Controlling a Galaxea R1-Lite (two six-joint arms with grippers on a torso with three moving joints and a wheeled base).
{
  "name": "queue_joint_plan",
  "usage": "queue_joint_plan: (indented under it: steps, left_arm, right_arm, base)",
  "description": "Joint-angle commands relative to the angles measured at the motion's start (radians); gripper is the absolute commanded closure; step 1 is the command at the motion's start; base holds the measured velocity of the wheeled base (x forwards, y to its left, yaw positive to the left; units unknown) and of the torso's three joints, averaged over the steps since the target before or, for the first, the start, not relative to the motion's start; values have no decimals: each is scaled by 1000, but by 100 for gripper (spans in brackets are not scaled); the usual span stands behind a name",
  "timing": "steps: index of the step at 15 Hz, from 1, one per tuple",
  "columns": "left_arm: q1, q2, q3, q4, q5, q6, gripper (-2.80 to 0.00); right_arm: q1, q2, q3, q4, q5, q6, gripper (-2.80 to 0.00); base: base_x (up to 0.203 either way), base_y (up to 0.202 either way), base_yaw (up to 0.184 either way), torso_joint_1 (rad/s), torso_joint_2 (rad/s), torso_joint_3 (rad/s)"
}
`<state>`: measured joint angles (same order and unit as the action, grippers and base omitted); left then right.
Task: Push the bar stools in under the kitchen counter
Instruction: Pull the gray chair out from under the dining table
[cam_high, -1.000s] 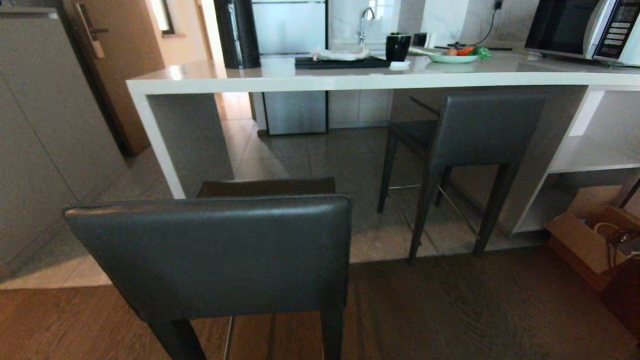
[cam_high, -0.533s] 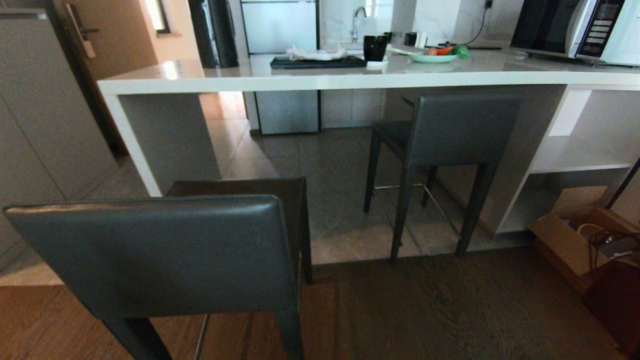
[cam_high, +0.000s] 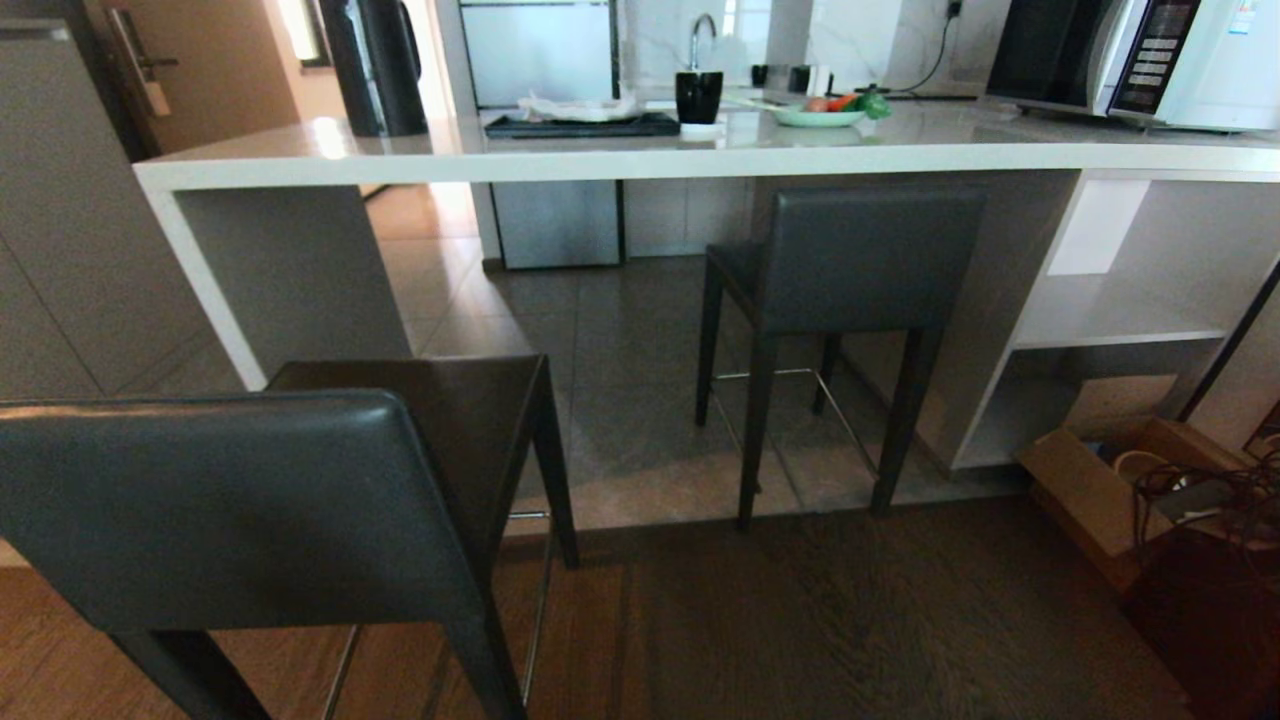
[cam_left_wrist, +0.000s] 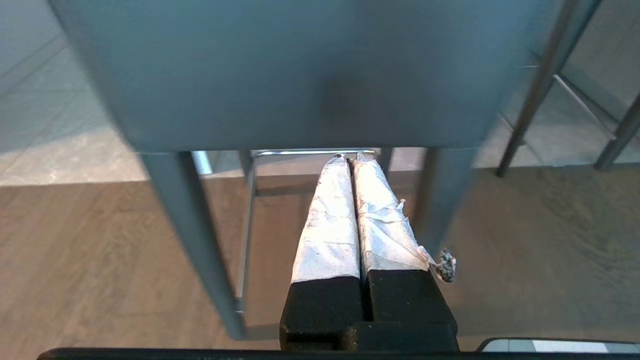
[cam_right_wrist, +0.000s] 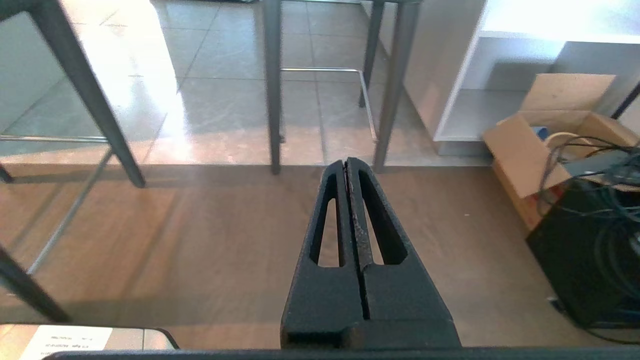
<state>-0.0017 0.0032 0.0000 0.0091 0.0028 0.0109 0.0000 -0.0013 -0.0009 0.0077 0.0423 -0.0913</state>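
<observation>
Stools: the near stool (cam_high: 240, 510) stands well out from the counter (cam_high: 640, 160), roughly square to it, while the far stool (cam_high: 850, 265) sits part-way under. Both end effectors, left (cam_left_wrist: 350, 159) and right (cam_right_wrist: 346, 165), are closed and empty. Pushed off-centre, the near stool could swing or tip, or catch a leg where wood floor (cam_high: 850, 620) meets tile (cam_high: 620, 400).

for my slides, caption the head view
One bar stool tucked under the kitchen counter, the other pulled out.
</observation>
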Motion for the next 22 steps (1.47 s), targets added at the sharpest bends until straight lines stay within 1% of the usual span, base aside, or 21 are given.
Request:
queue_joint_plan:
  steps: [1,22]
  left_arm:
    - [0,1,0,0,0,0,0]
    - [0,1,0,0,0,-5,0]
  right_arm:
    - [0,1,1,0,1,-1,0]
    - [0,1,1,0,-1,2,0]
  base:
    - [0,-196,1,2,2,2]
    - [0,-191,2,3,3,2]
